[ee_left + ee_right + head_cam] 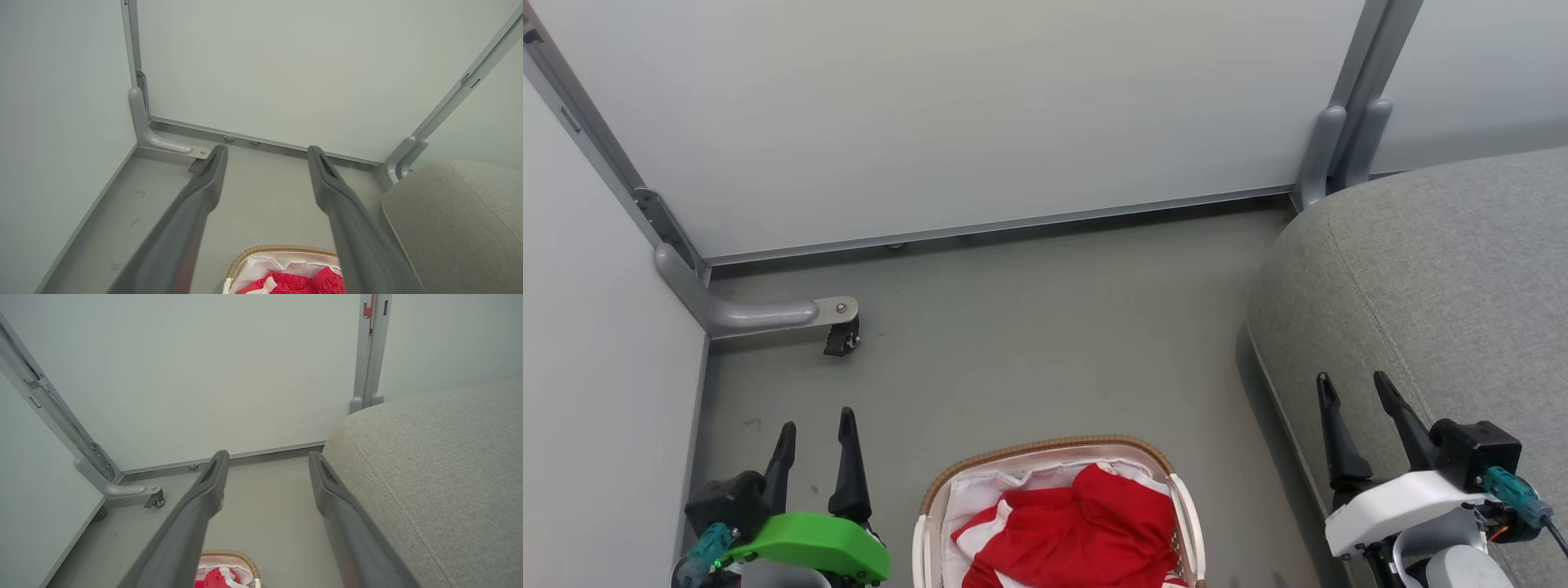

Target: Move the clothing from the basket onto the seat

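Red clothing with white stripes lies bunched in the white basket, which has a brown woven rim and a white liner and stands on the floor at the bottom centre. The grey seat fills the right side. My left gripper hangs open to the left of the basket, nothing between its fingers. My right gripper is open over the seat's front edge. The left wrist view shows the clothing, the basket and the seat past the open left gripper. Beyond the open right gripper, the right wrist view shows the basket, the clothing and the seat.
Pale partition panels wall in the back and left. A grey metal foot with a small black caster juts onto the floor at the back left. Another grey post stands by the seat's far corner. Bare grey floor lies beyond the basket.
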{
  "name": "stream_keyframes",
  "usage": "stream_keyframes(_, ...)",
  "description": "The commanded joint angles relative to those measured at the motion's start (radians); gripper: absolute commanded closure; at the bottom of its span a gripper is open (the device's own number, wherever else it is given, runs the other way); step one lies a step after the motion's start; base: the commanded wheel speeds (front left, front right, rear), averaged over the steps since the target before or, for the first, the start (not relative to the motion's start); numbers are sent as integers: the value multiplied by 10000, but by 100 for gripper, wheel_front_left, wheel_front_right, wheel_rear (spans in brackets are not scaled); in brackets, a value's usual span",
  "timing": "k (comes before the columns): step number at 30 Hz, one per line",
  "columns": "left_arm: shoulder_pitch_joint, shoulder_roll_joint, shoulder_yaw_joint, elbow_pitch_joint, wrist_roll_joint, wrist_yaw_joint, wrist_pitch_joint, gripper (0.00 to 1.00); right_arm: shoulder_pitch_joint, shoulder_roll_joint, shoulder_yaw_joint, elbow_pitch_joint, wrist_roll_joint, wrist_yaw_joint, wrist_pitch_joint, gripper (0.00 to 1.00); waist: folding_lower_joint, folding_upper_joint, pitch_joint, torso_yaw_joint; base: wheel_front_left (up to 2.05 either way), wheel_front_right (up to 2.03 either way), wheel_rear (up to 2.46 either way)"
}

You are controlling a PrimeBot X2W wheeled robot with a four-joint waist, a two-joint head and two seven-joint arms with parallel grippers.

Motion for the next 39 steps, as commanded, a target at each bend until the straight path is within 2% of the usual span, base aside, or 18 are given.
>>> stream_keyframes(1,-72,77,-38,26,220,20,-67,0,-127,-57,-26,-77,-262,3,-97,0,0,0,1,3,0,0,0)
stream_keyframes(30,-174,90,-464,730,1853,155,-617,0,-142,-80,103,149,-2240,2,-649,0,0,0,74,113,0,0,0)
stream_keyframes(39,-175,90,-411,800,1858,128,-627,0,-154,-79,121,235,-2165,2,-662,0,0,0,78,118,0,0,0)
